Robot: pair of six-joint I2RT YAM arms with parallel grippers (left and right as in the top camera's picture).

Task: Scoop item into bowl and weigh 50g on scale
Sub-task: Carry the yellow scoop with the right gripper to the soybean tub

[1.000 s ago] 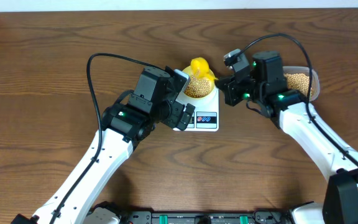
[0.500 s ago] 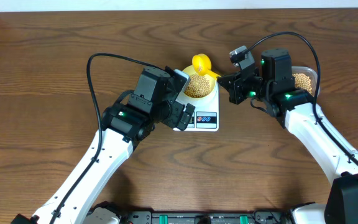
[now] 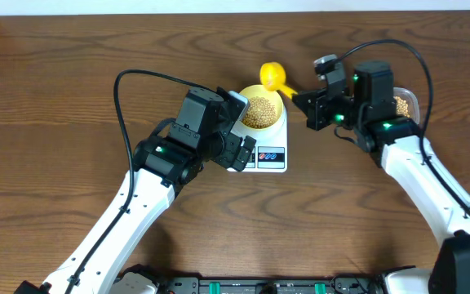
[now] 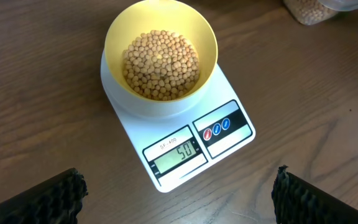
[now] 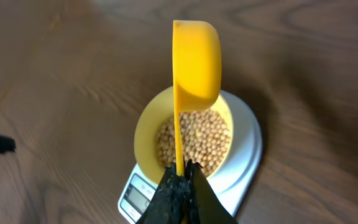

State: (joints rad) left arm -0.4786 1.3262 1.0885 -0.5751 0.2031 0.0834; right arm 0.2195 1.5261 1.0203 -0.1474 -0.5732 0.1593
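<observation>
The right claw (image 5: 180, 180), pinched tight on the handle of the yellow scoop (image 5: 196, 59), has drawn back right of the bowl (image 4: 114, 37). Ahead of the gaping, empty left claw (image 4: 179, 202), the bowl of soybeans (image 4: 160, 65) sits on the SF-400 scale (image 4: 232, 93), which reads 50.

overhead: top-down, far | wrists: close, angled down | shared: scale (image 3: 276, 163)
</observation>
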